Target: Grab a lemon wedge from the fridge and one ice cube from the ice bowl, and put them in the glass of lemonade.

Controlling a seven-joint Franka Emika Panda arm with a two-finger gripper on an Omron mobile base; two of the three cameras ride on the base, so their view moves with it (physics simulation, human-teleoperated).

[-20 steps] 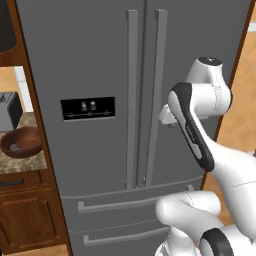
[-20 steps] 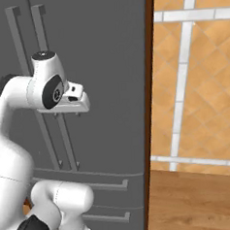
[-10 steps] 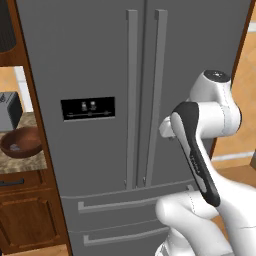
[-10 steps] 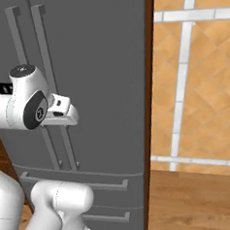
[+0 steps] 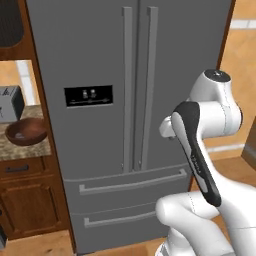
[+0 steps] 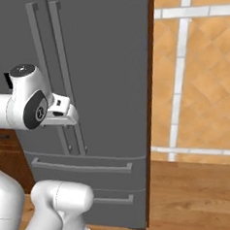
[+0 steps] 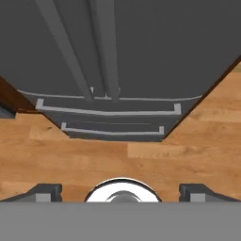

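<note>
We found the fridge shut, the gripper spread wide and empty before its handles, the ice bowl untouched, its contents indistinct; lemon wedge presumably inside, nothing yet fetched.

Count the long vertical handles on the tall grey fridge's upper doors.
2: the left door handle and the right door handle, side by side at the centre seam of the tall grey fridge.

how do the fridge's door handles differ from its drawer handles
The door handles are two long vertical bars, side by side at the middle seam of the fridge. The drawer handles run horizontally, one above the other, across the lower front. The upper is about as long as the lower. All are grey bars standing off the front.
</note>
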